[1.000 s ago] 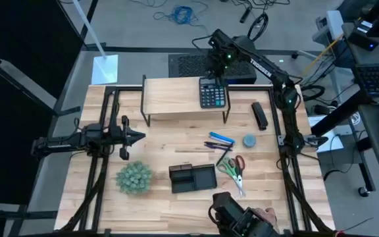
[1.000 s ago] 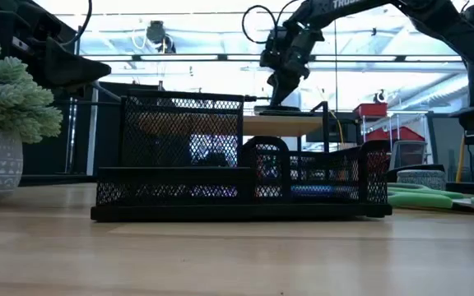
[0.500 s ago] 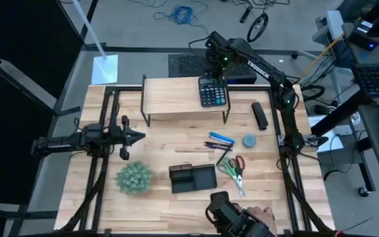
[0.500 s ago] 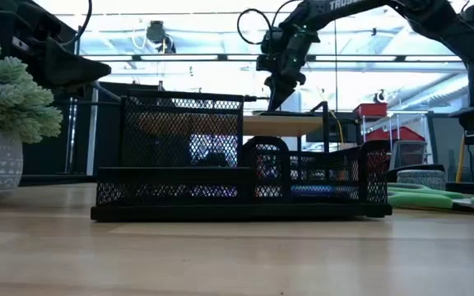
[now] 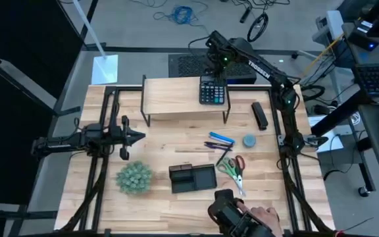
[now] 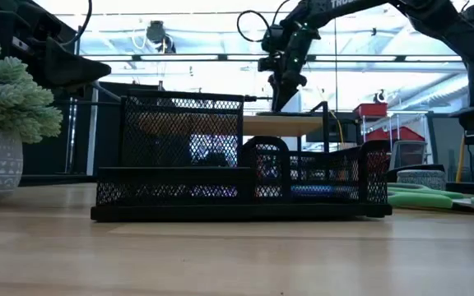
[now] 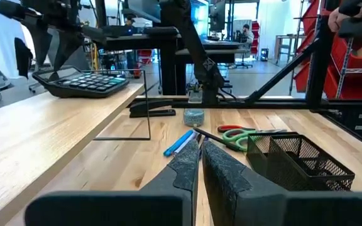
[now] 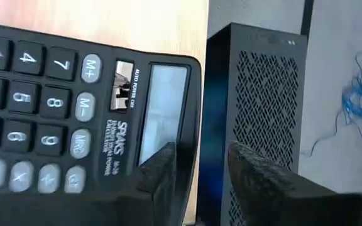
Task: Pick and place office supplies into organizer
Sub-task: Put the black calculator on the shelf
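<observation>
The black mesh organizer [image 5: 192,178] stands near the table's front middle. To its right lie blue and dark pens [image 5: 220,139] and two pairs of scissors [image 5: 232,168], flat on the wood. My right gripper [image 5: 212,72] is open and reaches down at the far end of a black calculator [image 5: 212,92], which lies on the wooden riser [image 5: 173,99]. My left gripper [image 5: 137,137] waits shut at the table's left, level and pointing right, with nothing between its fingers [image 7: 200,164]. My right gripper stands at the calculator's display end [image 8: 162,94], coming from above. One finger [image 8: 159,169] shows over the display and the other [image 8: 263,182] beyond the calculator's far edge. Whether either finger touches the calculator, I cannot tell.
A fuzzy green plant [image 5: 135,178] stands left of the organizer. A black stapler [image 5: 260,115] and a small round grey thing [image 5: 249,141] lie at the right. A person's hand [image 5: 263,216] with a dark device shows at the table's near edge. A dark perforated box [image 8: 263,94] stands behind the riser.
My right gripper has come down a little at the calculator's far end and shifted slightly toward the table's far left. The person's hand at the near edge has moved a little to the right.
</observation>
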